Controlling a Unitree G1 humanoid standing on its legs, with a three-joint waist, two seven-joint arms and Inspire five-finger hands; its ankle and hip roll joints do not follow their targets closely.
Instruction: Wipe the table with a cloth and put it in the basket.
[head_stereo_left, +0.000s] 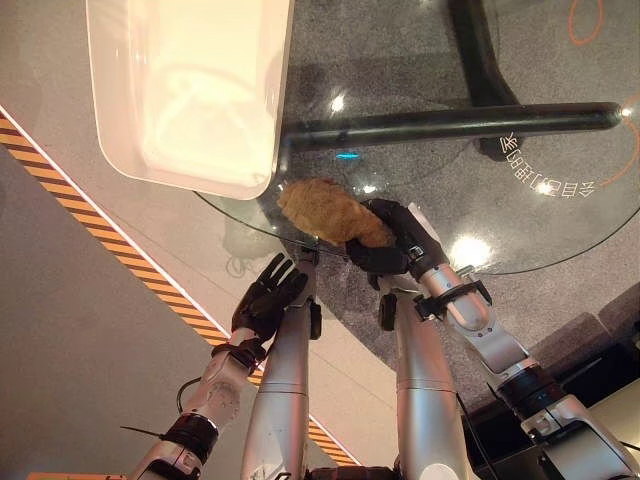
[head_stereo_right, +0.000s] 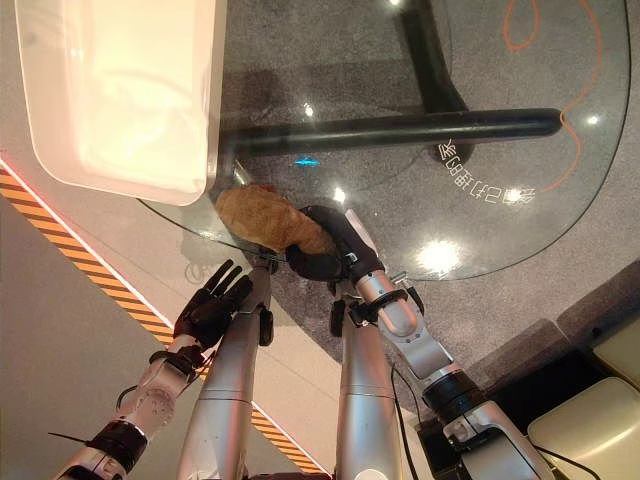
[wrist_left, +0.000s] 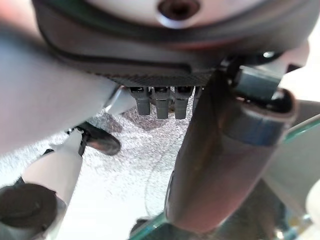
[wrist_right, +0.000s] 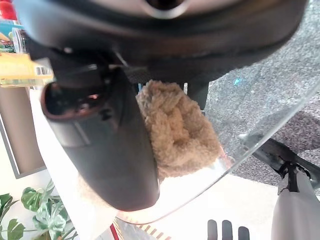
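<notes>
**Desk:** Start close to the robot. What do you see?

**Me:** From the head cameras, nearest me at about seven o'clock, I see the left robot hand (head_stereo_left: 266, 296). Its fingers are spread and straight, released, holding nothing. It sits just off the near rim of the tabletop (head_stereo_left: 560, 215), not touching the cloth.

**Desk:** And the other one?

**Me:** A bit farther, near the centre of the view, the right robot hand (head_stereo_left: 392, 240) lies on the glass at its near edge. It is grasping the cloth (head_stereo_left: 328, 212): in its wrist view I see the thumb (wrist_right: 102, 150) pressed along one side of the cloth (wrist_right: 177, 130), with the dark bulk of the hand over the top of it.

**Desk:** Where exactly is the cloth?

**Me:** It is a tan, fuzzy bundle bunched on the tabletop, sticking out of the right robot hand toward ten o'clock. It lies close to the glass rim.

**Desk:** The basket?

**Me:** Farther still, at about eleven o'clock, I see the white basket (head_stereo_left: 190, 165) standing on the tabletop. Its near corner is just beside the cloth; I cannot tell if they touch. The cloth is outside it.

**Desk:** Anything beyond?

**Me:** Through the glass, at one o'clock, I see the table's black frame (head_stereo_left: 450, 122) over a grey speckled floor (head_stereo_left: 400, 50).
</notes>
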